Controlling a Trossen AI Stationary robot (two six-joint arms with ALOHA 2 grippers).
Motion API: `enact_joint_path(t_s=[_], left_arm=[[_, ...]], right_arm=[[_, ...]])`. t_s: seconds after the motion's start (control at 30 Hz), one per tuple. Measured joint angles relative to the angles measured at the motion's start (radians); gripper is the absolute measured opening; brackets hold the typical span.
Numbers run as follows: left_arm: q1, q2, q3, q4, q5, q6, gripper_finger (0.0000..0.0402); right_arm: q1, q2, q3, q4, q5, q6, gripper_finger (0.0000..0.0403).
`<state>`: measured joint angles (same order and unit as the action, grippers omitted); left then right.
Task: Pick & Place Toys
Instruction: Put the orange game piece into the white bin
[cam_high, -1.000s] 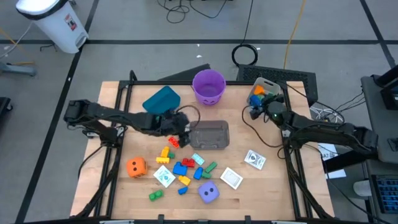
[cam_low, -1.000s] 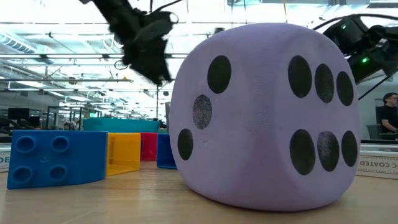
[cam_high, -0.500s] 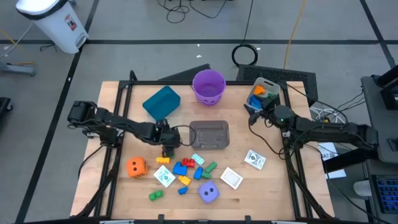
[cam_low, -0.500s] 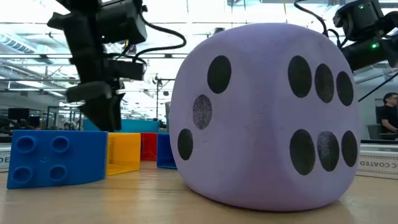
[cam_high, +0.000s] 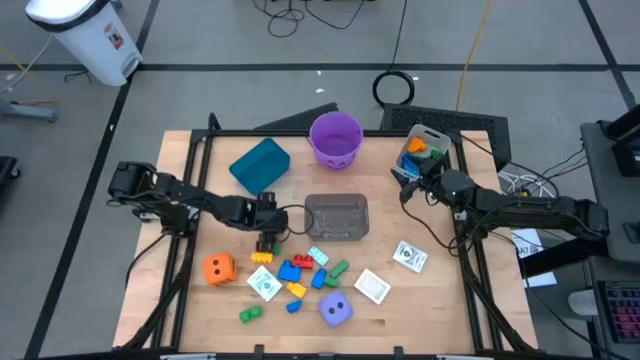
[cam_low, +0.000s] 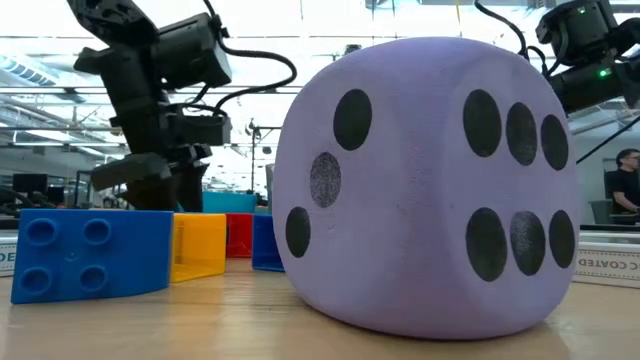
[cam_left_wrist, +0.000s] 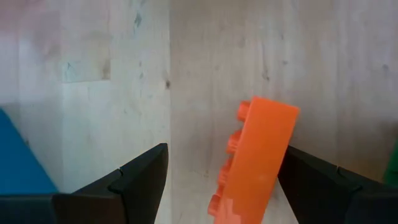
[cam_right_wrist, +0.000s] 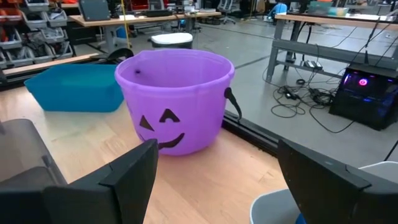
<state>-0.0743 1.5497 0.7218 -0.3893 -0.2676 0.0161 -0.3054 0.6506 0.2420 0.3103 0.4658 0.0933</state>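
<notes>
My left gripper (cam_high: 268, 238) is low over the toy pile, fingers pointing down and open. An orange block (cam_left_wrist: 258, 162) lies on the table between its fingers, close to one of them. It does not show in the low view (cam_low: 150, 175). Several coloured blocks (cam_high: 300, 272) lie near it, with an orange die (cam_high: 218, 268), a purple die (cam_high: 336, 311) and white cards (cam_high: 372, 286) around them. My right gripper (cam_high: 405, 172) is open and empty at the back right, facing the purple bucket (cam_right_wrist: 174, 99). My left gripper comes at the orange block from above, its fingers astride the block's long sides. The block's smooth side (cam_left_wrist: 280, 155) lies right against one finger (cam_left_wrist: 311, 180) in the wrist view. I cannot tell whether they touch. The block rests on the table.
A clear tub (cam_high: 337, 217) stands upside down just past the pile. A teal bin (cam_high: 260, 163) and the purple bucket (cam_high: 335, 138) stand at the far edge. A tub with toys (cam_high: 422, 150) is at the back right. A green block (cam_high: 249, 314) lies near the front.
My left gripper has gone from beside the clear tub toward the table's near and left edges and down onto the toy pile, its fingers now pointing down. My right arm has shifted a little at the back right.
</notes>
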Motion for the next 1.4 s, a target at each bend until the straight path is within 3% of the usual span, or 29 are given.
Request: enact_joint_path(t_s=[0.23,0.5,0.7,1.0,1.1,1.2,1.4], left_arm=[[0.017,0.002,-0.001,-0.011,0.063,-0.034,0.0274],[0.017,0.003,-0.003,0.002,0.086,-0.140,0.0161],[0.018,-0.008,0.011,0.016,0.085,-0.146,0.0105],[0.009,-0.125,0.123,0.030,0.038,-0.152,0.0111],[-0.001,-0.168,0.156,0.144,-0.014,-0.143,0.0116],[-0.005,-0.179,0.155,0.386,-0.080,-0.149,0.0111],[0.002,-0.082,0.150,0.772,-0.021,-0.039,0.0111]], right_arm=[[0.000,0.000,0.000,0.000,0.000,0.010,0.0303],[0.000,0.000,0.000,0.000,0.000,0.023,0.0303],[0.000,0.000,0.000,0.000,0.000,0.023,0.0303],[0.000,0.000,0.000,0.009,-0.017,0.026,0.0303],[0.000,0.001,0.000,0.023,-0.060,0.027,0.0303],[0.000,0.001,0.000,0.035,-0.112,0.027,0.0303],[0.000,0.002,0.000,0.095,-0.310,0.027,0.0303]])
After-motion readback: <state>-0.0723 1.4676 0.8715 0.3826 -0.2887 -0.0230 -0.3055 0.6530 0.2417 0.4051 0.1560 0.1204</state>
